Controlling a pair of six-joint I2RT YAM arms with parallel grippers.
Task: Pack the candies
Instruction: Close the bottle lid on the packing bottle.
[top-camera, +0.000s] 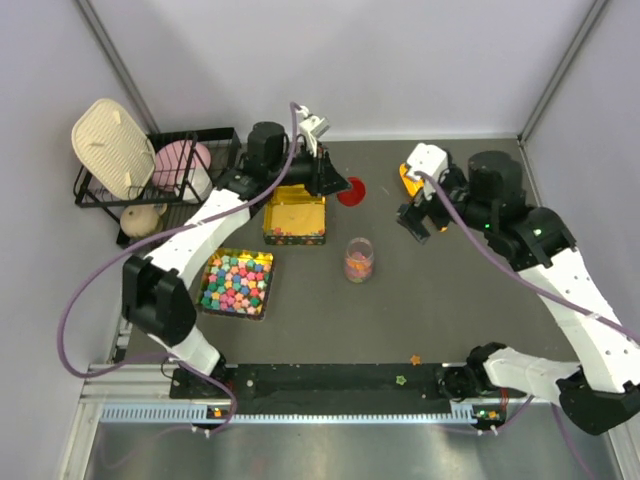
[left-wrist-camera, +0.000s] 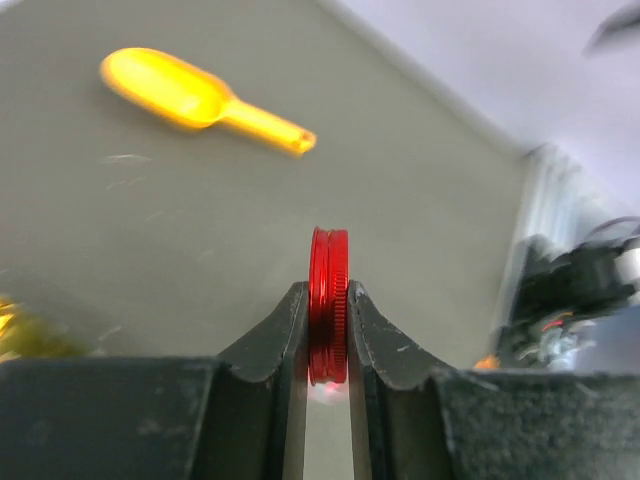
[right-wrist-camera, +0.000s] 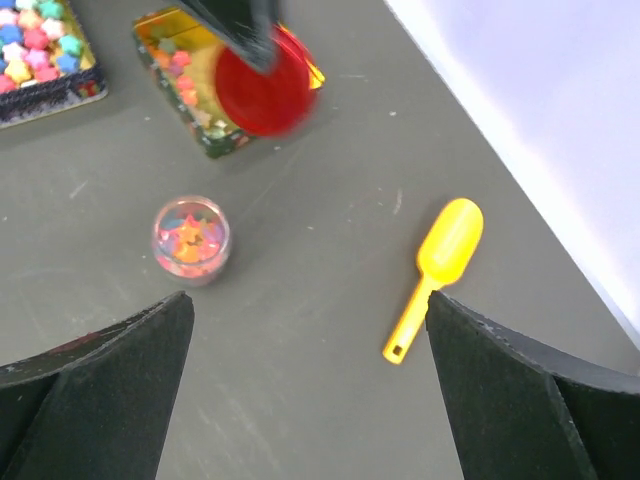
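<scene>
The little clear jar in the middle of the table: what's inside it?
Small candies, orange and pink, some star-shaped, show through the open mouth of the jar. The top layer hides whatever lies beneath it.

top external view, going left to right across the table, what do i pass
dish rack → tray of bigger candies → tin of small candies → jar of small candies → yellow scoop; red lid left out, it lines up with the jar
</scene>
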